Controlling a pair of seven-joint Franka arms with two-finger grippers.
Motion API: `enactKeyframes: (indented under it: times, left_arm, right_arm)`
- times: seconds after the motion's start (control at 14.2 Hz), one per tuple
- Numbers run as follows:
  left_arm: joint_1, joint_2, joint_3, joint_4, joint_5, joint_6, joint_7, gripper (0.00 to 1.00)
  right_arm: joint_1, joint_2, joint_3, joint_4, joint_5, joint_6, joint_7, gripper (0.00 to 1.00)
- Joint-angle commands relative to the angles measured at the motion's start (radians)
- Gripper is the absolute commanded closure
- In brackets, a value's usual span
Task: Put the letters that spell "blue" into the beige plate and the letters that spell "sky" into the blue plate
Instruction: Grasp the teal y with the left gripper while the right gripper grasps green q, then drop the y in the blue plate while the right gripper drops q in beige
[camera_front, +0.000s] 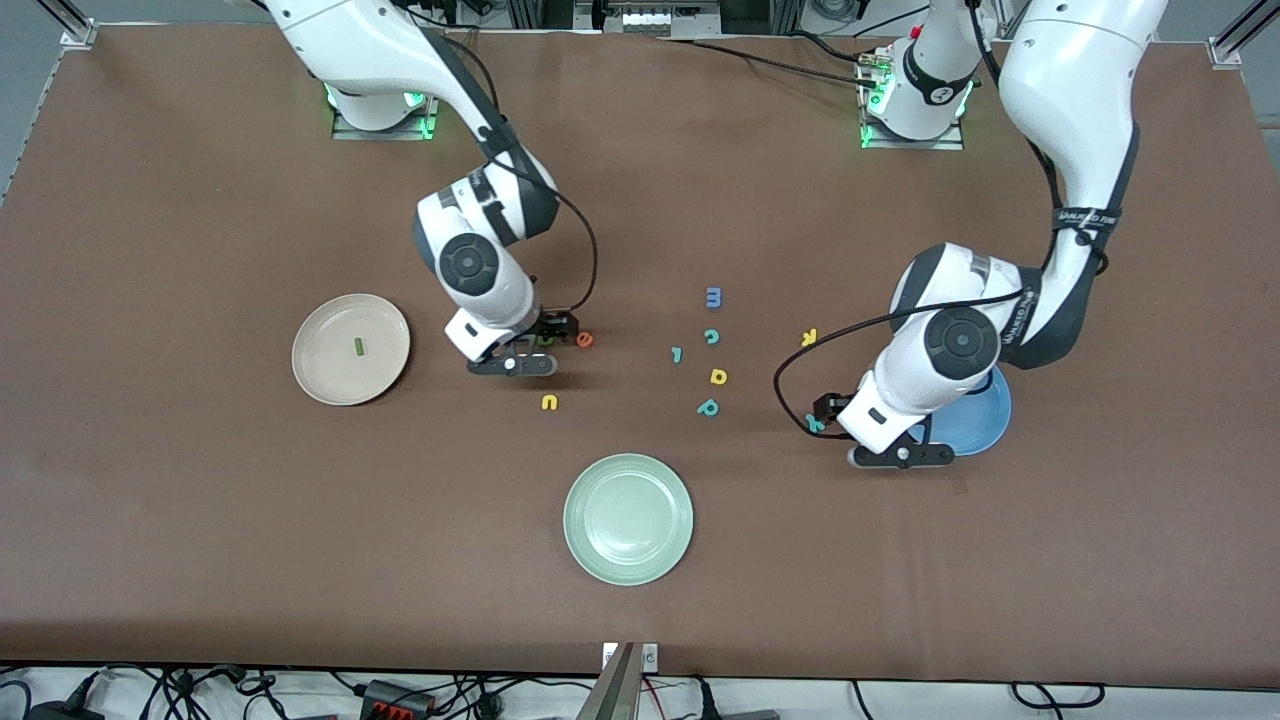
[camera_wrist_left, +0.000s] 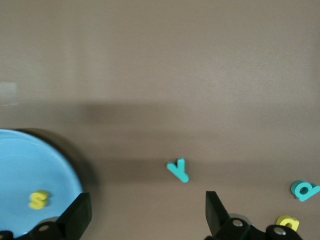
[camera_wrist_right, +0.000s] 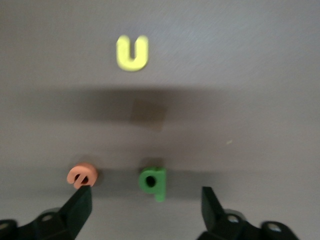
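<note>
- front view, at the right arm's end of the surface: the beige plate (camera_front: 350, 349) is seen to hold only the dark green "l" (camera_front: 358, 347), lying with its long axis running toward and away from the front camera.
- the right tool (camera_wrist_right: 145, 202) is held low with its fingers spread around the green "b" (camera_wrist_right: 153, 182), nothing pinched yet; the orange "e" (camera_front: 585, 340) lies just beside it and the yellow "u" (camera_front: 549, 402) nearer the front camera, so three "blue" letters are judged left.
- the yellow "k" (camera_front: 810, 337) is left on the surface, near the left arm.
- the left tool (camera_wrist_left: 147, 212) is spread and empty over the teal "y" (camera_wrist_left: 178, 169), whose stem is tilted in the left wrist view.
- the blue plate (camera_wrist_left: 30, 175), partly hidden under the left arm, is shown to hold the yellow "s" (camera_wrist_left: 38, 199); two "sky" letters remain.
</note>
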Motion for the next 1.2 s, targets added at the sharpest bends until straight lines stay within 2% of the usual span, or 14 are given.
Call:
enactKeyframes:
  times: [0.0,0.35,0.56,0.84,0.98,1.05,1.12]
  left_arm:
    - [-0.035,0.105,-0.005,0.109,-0.002,-0.015,-0.012,0.00]
    - [-0.029,0.143,-0.004,0.101,0.007,-0.014,0.000,0.00]
    - [-0.023,0.162,0.004,0.090,0.013,0.006,0.002,0.00]
    - [-0.031,0.180,0.004,0.069,0.013,0.014,-0.012,0.19]
    - [-0.031,0.192,0.004,0.064,0.013,0.047,-0.012,0.24]
    - [-0.032,0.195,0.004,0.060,0.013,0.057,-0.012,0.24]
    - [-0.028,0.194,0.004,0.060,0.013,0.058,-0.009,0.33]
  right_arm:
    - [0.007,0.019,-0.011,0.006,0.003,0.006,0.012,0.31]
    - [0.010,0.029,-0.011,0.006,-0.006,0.006,0.009,0.55]
    - [0.015,0.036,-0.011,0.012,-0.006,0.006,0.009,0.57]
    - [0.015,0.043,-0.011,0.015,-0.006,0.006,0.000,0.61]
    - [0.013,0.043,-0.011,0.018,-0.005,0.006,-0.003,0.76]
    - [0.012,0.043,-0.012,0.021,-0.005,0.006,-0.005,0.81]
    - [0.009,0.043,-0.012,0.031,-0.006,0.003,-0.006,0.82]
